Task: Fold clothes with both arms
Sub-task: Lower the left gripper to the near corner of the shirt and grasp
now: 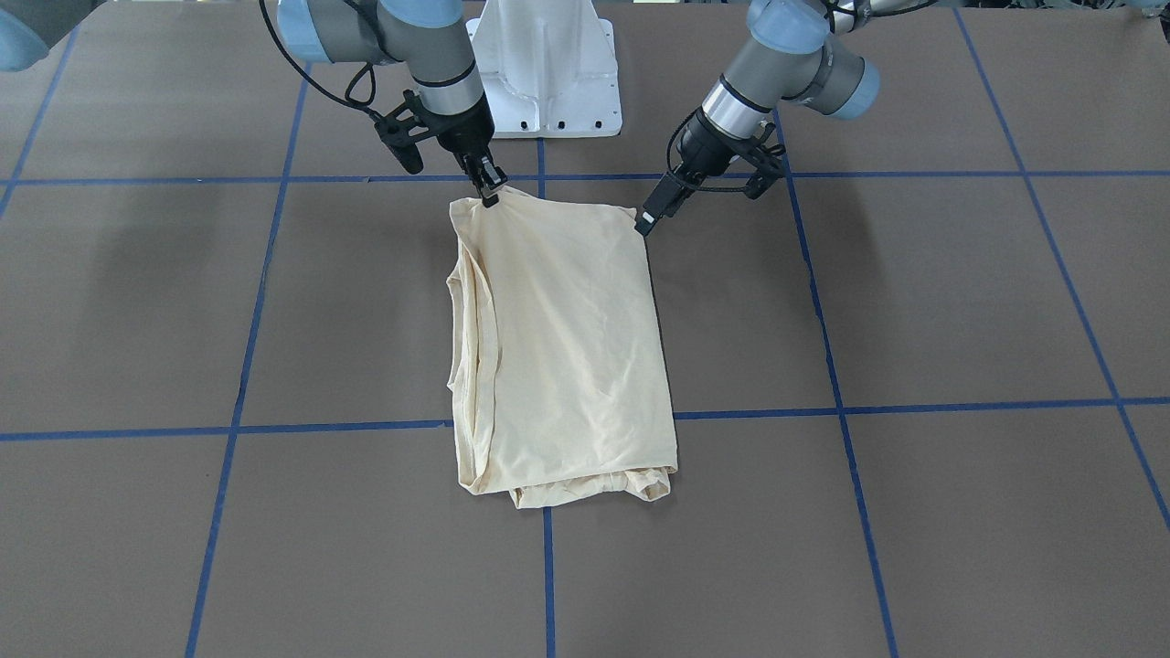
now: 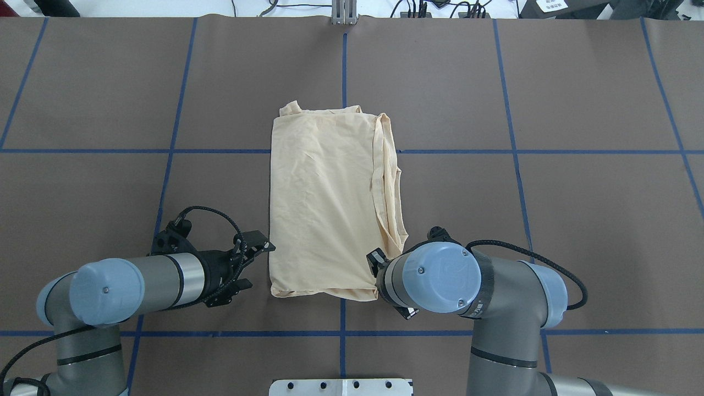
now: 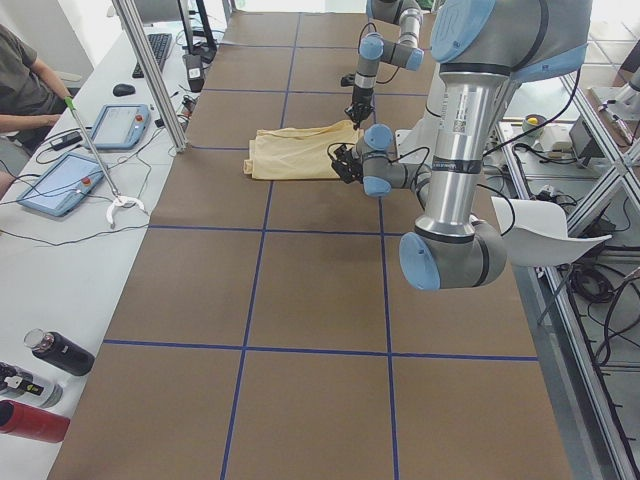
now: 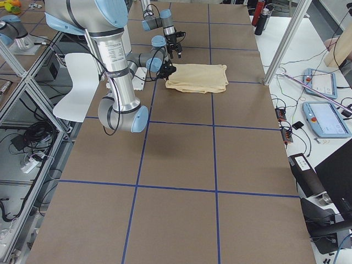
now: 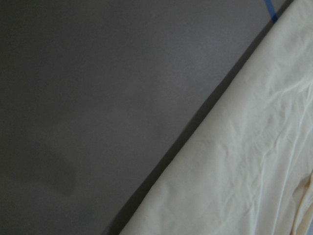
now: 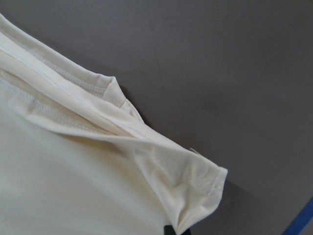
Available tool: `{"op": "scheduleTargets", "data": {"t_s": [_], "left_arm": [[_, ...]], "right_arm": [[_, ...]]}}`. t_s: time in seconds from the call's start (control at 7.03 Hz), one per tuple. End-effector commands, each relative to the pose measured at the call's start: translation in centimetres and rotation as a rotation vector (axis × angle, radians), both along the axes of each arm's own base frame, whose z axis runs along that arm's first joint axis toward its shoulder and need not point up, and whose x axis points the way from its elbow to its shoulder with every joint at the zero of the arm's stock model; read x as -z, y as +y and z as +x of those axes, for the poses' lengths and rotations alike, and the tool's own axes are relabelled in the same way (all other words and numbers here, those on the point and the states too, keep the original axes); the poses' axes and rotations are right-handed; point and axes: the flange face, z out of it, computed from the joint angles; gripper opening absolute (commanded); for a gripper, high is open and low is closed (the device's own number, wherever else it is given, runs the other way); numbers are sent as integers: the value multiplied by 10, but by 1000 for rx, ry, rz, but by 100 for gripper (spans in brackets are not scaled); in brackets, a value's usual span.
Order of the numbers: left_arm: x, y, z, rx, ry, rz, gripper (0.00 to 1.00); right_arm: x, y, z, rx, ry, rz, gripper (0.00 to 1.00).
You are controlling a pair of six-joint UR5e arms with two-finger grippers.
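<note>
The cream-yellow T-shirt (image 1: 562, 347) lies folded into a long block in the middle of the table (image 1: 914, 512). It is a bit wrinkled. Folded layers bunch up along its right side and peek out at the far end. The right arm (image 2: 495, 297) bends down over the near right corner. The right gripper (image 1: 489, 190) pinches that corner and holds it up a little. The left arm (image 2: 137, 280) lies low and points at the shirt. The left gripper (image 1: 649, 217), fingers wide apart, sits just beside the near left corner.
</note>
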Motion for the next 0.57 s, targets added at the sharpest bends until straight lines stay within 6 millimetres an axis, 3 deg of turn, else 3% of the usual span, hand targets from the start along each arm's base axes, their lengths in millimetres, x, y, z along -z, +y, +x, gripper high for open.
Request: {"op": "scheduleTargets", "data": {"t_s": [0.0,0.43], "left_arm": [[1,15,12,-12,4,-37,90],[3,35,24,-3,5,-27,69]], "right_arm": [[1,1,0,2,-1,-1,0],[2,1,0,2,-2,0,0]]}}
